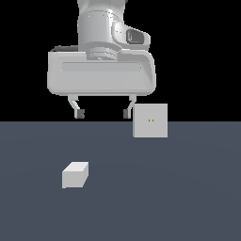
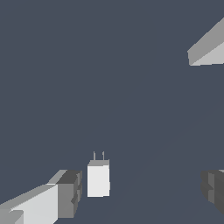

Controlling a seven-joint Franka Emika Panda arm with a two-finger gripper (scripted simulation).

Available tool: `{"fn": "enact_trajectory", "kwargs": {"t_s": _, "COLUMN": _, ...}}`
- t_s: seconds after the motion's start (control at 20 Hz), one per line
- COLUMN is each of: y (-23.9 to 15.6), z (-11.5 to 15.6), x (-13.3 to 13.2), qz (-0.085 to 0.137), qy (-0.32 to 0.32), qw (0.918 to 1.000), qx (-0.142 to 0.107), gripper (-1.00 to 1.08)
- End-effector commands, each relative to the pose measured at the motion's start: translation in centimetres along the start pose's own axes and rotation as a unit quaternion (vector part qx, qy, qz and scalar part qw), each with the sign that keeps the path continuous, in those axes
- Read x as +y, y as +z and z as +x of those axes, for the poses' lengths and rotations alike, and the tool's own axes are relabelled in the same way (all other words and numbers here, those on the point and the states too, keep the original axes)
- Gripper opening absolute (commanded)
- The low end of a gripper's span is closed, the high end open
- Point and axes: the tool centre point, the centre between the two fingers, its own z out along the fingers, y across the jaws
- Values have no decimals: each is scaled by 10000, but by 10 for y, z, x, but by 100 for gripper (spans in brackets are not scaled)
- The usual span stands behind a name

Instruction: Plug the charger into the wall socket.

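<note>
The charger [image 1: 75,174] is a small pale box lying on the dark floor toward the exterior view's left. In the wrist view the charger [image 2: 98,179] shows two thin prongs on one end. The wall socket [image 1: 150,121] is an upright square plate with two small yellowish holes, standing toward the exterior view's right; the wrist view catches only a corner of the wall socket [image 2: 208,48]. My gripper [image 1: 103,113] hangs open well above the floor, with nothing between its fingers [image 2: 69,192]. It is higher than the charger and apart from it.
A flat dark blue-grey floor [image 1: 179,197] runs across the whole scene, with black background behind it. Nothing else stands on it besides the two task objects.
</note>
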Motion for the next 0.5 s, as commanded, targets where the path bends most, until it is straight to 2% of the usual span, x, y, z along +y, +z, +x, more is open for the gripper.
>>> {"fn": "enact_trajectory", "kwargs": {"t_s": 0.0, "y": 11, "z": -12, "x": -9, "qz": 12, "qy": -36, "qw": 10000, "qx": 70, "gripper": 100}}
{"fn": "enact_trajectory", "kwargs": {"t_s": 0.45, "y": 38, "z": -38, "x": -32, "qz": 35, "qy": -121, "qw": 9996, "qx": 240, "gripper": 100}}
